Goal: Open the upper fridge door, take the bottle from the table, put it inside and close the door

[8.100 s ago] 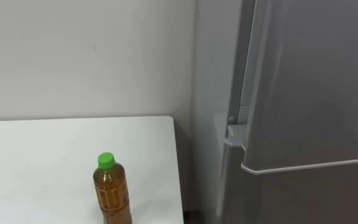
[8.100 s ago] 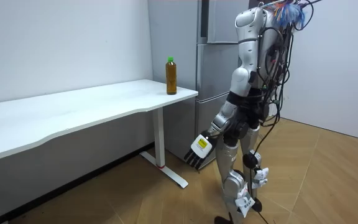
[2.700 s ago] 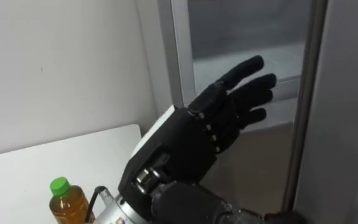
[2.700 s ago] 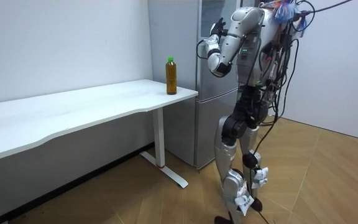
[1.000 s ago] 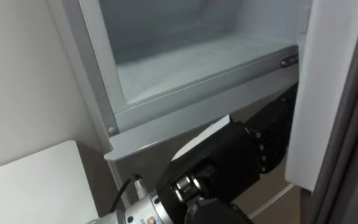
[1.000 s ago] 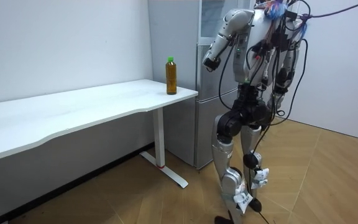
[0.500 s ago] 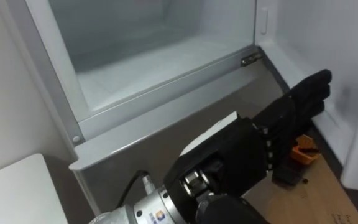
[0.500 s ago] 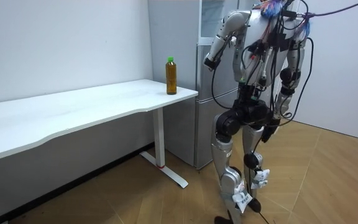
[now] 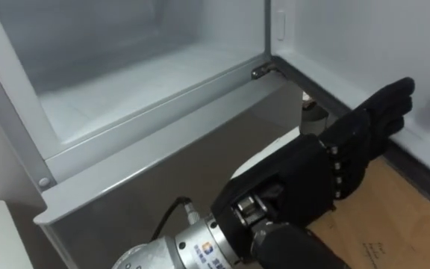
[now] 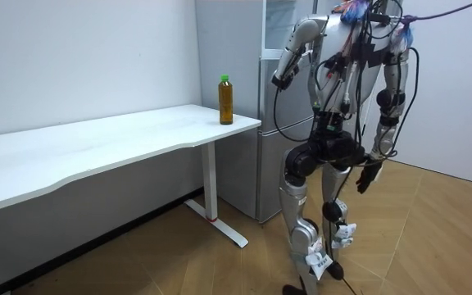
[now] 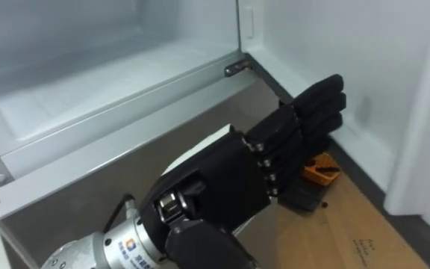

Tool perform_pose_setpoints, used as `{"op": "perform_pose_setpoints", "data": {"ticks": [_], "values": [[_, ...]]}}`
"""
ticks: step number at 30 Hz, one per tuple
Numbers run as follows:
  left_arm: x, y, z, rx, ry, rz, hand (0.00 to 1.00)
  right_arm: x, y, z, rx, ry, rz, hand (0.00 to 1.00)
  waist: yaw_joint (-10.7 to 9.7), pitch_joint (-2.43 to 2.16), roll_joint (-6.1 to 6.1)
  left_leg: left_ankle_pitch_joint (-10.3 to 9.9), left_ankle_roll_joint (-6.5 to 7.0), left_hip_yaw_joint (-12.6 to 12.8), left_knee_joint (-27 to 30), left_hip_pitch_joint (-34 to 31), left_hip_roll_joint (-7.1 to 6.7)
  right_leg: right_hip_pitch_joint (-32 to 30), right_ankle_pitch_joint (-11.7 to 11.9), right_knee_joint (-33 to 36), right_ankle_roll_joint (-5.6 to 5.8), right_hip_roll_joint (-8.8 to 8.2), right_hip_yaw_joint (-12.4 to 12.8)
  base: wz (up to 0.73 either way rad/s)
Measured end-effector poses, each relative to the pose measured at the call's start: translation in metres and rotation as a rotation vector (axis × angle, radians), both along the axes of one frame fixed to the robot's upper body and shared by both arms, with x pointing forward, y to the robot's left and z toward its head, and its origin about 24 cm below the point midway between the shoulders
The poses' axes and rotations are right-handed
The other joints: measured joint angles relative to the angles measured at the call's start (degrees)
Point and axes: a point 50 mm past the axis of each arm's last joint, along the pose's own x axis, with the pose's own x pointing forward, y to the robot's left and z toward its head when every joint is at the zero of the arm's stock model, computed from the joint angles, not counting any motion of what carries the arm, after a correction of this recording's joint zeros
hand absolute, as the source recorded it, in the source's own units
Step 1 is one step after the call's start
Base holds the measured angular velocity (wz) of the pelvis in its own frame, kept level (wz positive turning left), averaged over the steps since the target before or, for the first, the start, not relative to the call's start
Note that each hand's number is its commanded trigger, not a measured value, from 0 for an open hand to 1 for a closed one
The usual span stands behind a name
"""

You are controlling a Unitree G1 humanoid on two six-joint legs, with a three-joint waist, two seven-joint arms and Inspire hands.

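Left hand [image 9: 304, 183], fingers [image 9: 375, 112] straight and empty — seemingly pressing the fridge door [image 9: 349, 52] wide. Bottle [image 10: 225, 99] stands well apart from the fingers, on the worktop [image 10: 121, 139].

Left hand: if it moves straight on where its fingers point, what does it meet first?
Probably the white inside of the open fridge door, close beyond the left hand; depth is unclear.

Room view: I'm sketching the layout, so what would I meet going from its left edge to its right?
White table → bottle, standing near the table's end on the room view's right → left hand, raised at the fridge → right hand, hanging low.
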Motion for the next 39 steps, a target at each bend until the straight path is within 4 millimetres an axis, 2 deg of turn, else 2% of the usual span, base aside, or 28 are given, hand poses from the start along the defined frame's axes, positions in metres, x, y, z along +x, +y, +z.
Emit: {"op": "perform_pose_setpoints", "data": {"ticks": [7,16,25,34,39], "values": [[0.0079,-0.0042,0.0003,0.008,0.010,0.000,0.00,-0.0016,-0.0025,0.0004,-0.005,0.013,0.003,0.00,0.0,0.12,-0.18,0.0,-0.01,0.0,0.1,0.0,0.08,-0.2,0.1,0.0,-0.19,0.11,-0.1,-0.02],[0.0061,-0.0075,0.0011,-0.014,0.024,-0.024,0.00,0.0022,-0.0007,0.0005,-0.005,0.013,0.034,0.00,0.2,0.08,-0.12,0.0,-0.02,-0.1,0.1,-0.6,0.13,-0.9,0.2,0.0,-0.31,0.10,-0.3,0.00],[0.0050,-0.0074,-0.0011,-0.003,0.028,-0.050,0.00,0.0049,0.0007,0.0004,-0.008,0.013,0.055,0.00,0.2,0.11,-0.14,-0.2,-0.43,-0.8,0.0,-0.7,1.20,0.0,0.6,-0.1,-0.92,0.06,-5.7,0.11],[0.0040,-0.0068,-0.0025,0.014,0.025,-0.051,0.00,0.0063,-0.0004,0.0007,-0.037,0.016,0.045,0.00,2.9,0.00,0.02,-0.2,-0.61,-0.8,0.2,-3.0,0.72,-1.1,1.5,-1.0,-0.66,-0.78,-7.2,0.14],[0.0055,-0.0051,-0.0030,0.020,0.032,-0.025,0.00,0.0062,0.0009,0.0003,-0.035,0.012,0.045,0.00,3.6,-0.05,0.09,-0.2,-0.67,-2.1,0.2,-3.2,0.70,-0.9,1.6,-1.0,-0.67,-1.00,-8.5,0.13]]}}
